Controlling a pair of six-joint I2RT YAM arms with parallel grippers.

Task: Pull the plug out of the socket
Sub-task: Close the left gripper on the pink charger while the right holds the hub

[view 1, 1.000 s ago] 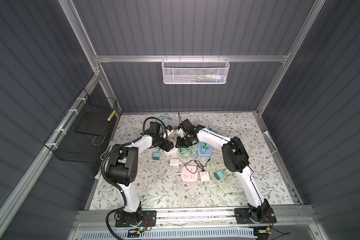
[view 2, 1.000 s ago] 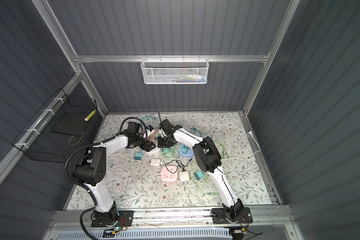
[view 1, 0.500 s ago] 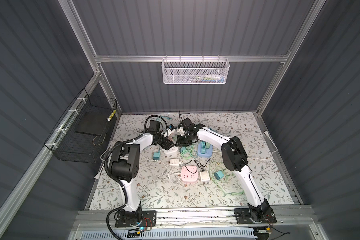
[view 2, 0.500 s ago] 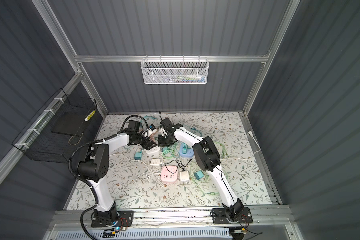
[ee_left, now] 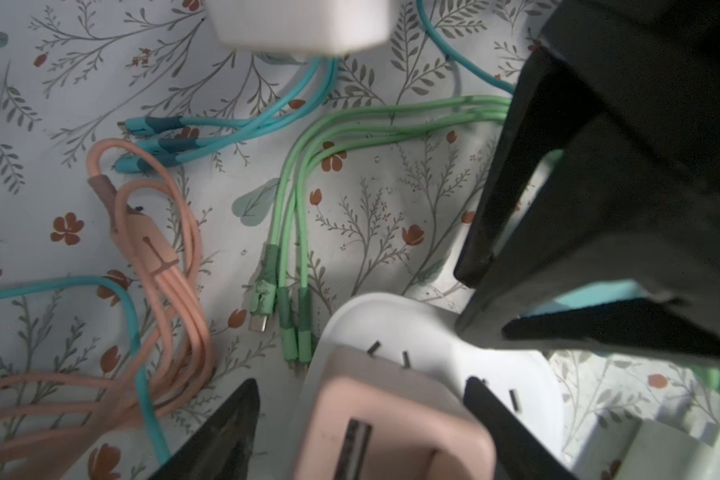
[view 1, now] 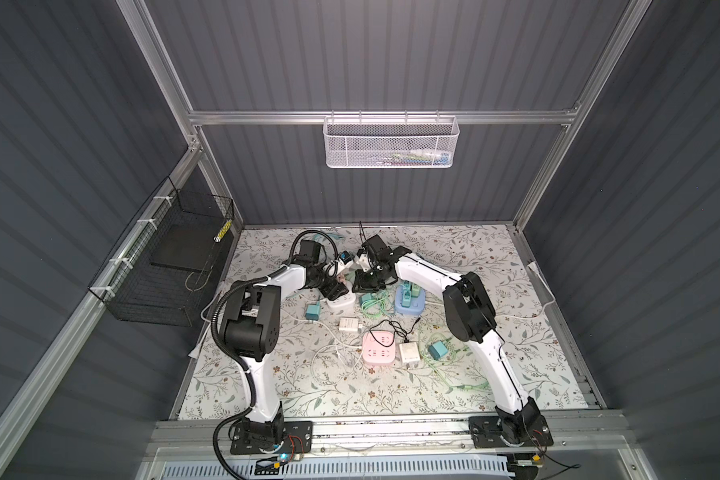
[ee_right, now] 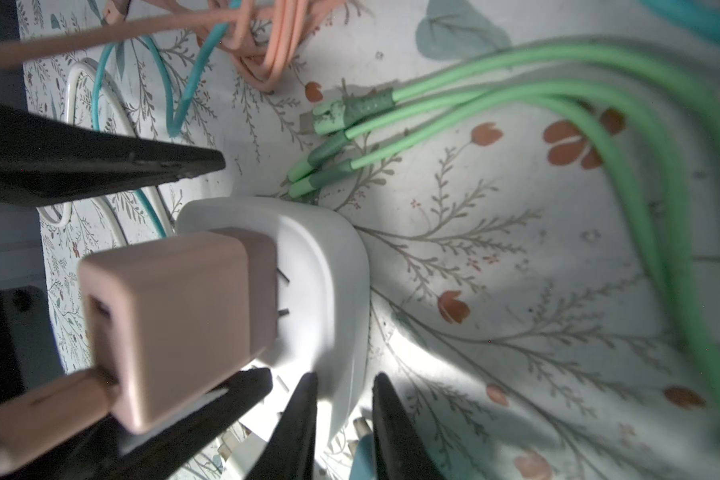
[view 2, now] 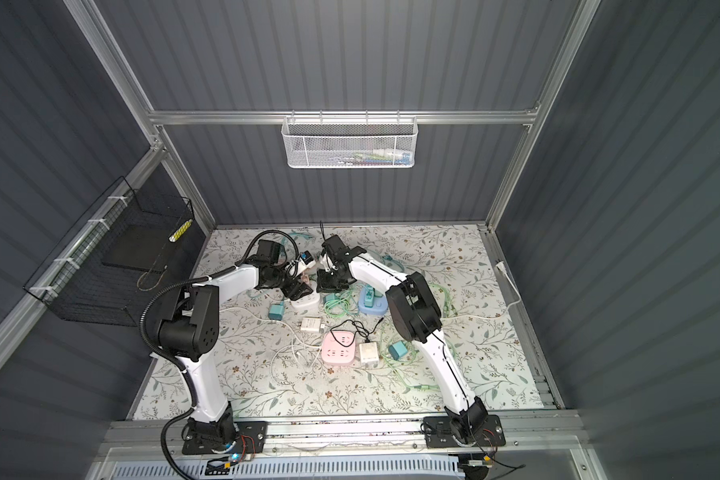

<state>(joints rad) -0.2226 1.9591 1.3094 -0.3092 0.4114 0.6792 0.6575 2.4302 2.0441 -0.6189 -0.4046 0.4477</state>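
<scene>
A pink plug [ee_left: 391, 419] stands in a white socket [ee_left: 433, 332] on the flowered mat. My left gripper [ee_left: 362, 382] is open, with one finger on each side of the plug; there is a visible gap on one side. A peach cable [ee_right: 38, 415] runs out of the plug [ee_right: 175, 324]. My right gripper [ee_right: 345, 376] is slightly open at the rim of the white socket [ee_right: 329, 270]. In both top views the left gripper [view 1: 336, 286] and the right gripper [view 1: 364, 282] meet over the white socket [view 1: 341, 301] at the back middle of the mat.
Loose green cables [ee_left: 292, 216], a peach cable bundle [ee_left: 163, 257] and teal cables [ee_left: 225, 133] lie beside the socket. A blue socket [view 1: 410, 299], a pink power cube [view 1: 378, 347], white adapters [view 1: 350, 324] and teal plugs [view 1: 312, 309] lie nearer the front. Wire baskets hang on the walls.
The left arm has shifted slightly at the socket and its jaws have narrowed round the pink plug. The right gripper has stayed on the socket.
</scene>
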